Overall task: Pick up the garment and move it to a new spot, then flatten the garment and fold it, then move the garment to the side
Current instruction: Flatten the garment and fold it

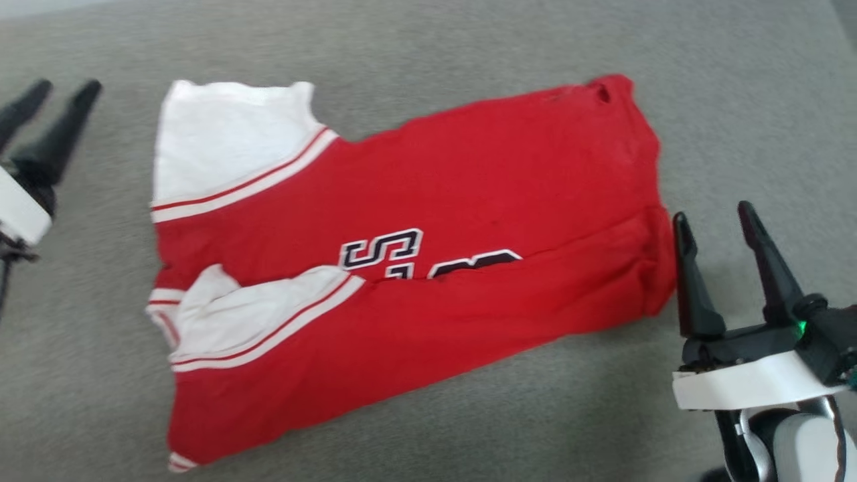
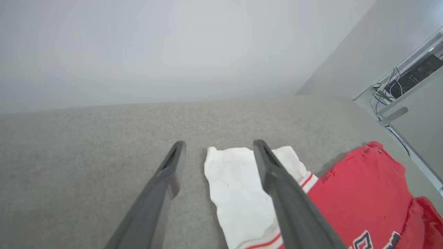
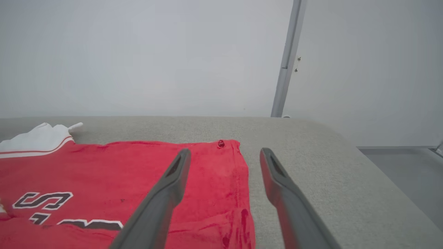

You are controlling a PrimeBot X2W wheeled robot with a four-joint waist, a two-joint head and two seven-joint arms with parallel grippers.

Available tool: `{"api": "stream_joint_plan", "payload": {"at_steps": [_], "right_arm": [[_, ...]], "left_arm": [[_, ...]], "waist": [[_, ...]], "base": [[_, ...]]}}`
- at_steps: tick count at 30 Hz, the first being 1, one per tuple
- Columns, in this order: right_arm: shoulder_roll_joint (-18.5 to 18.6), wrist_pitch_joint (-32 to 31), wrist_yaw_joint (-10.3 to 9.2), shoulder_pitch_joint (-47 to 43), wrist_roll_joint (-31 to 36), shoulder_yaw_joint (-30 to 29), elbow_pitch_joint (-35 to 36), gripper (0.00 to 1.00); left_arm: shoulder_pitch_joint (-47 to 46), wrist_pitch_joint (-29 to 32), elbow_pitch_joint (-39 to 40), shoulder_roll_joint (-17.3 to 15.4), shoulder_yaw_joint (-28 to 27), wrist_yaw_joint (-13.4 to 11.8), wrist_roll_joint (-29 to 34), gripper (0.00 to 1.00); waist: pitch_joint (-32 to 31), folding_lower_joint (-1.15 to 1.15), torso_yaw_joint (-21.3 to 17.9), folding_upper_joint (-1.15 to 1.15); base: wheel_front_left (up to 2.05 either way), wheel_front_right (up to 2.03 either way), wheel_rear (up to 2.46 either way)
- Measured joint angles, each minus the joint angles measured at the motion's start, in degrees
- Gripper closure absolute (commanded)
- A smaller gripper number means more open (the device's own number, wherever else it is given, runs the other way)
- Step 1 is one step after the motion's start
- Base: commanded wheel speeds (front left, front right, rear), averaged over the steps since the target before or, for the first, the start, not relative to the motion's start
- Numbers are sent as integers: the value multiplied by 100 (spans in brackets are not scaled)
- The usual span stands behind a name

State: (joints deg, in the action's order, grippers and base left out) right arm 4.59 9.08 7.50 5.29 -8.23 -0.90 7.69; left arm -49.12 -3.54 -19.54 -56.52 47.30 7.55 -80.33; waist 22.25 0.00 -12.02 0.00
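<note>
Garment (image 1: 482,194): one red soft-knit jersey, two white sleeves with striped trim, folded into a rough rectangle, flat mid-tabletop (image 1: 469,60) on grey woven fabric. Two claws: left claw (image 1: 65,87) spread, empty, far left; right claw (image 1: 713,214) spread, empty, just beside the garment's right edge.

Red jersey (image 1: 469,167), lettered across the body, darker red along its folds. White sleeves (image 1: 227,140), each edged with a band of white and thin red stripes. Black lettering (image 1: 381,251), outlined in white. Grey table (image 1: 469,53), finely flecked like woven cloth. Black left fingers (image 1: 63,134) and right fingers (image 1: 693,281), with white cuffs (image 1: 743,388) behind. Small green light (image 1: 799,327) by the right cuff. Pale grey wall (image 2: 173,52), unpatterned.
</note>
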Motion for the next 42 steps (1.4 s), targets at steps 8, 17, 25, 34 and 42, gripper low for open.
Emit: {"api": "stream_joint_plan", "payload": {"at_steps": [8,17,25,34,42], "right_arm": [[-124,241,0,-74,-105,40,-241,0],[-155,356,0,41,-282,353,-480,0],[-160,-62,0,647,-67,627,-594,0],[315,-2415,0,2675,-253,631,-1313,0],[504,-4565,-1,4131,-845,265,-2582,0]], "left_arm": [[-1032,1904,-815,25,572,0,38,0],[-1718,3237,-1322,33,1048,0,114,0],[-1933,3405,-1194,44,1244,-1,60,100],[-2130,3220,-967,211,1395,-1,-56,100],[-2326,2984,-690,503,1585,0,-134,100]], "waist": [[294,0,-538,0],[633,0,-825,0],[760,0,-861,0],[886,0,-615,0],[1048,0,-124,0]], "base": [[0,0,0],[0,0,0],[0,0,0],[0,0,0],[0,0,0]]}}
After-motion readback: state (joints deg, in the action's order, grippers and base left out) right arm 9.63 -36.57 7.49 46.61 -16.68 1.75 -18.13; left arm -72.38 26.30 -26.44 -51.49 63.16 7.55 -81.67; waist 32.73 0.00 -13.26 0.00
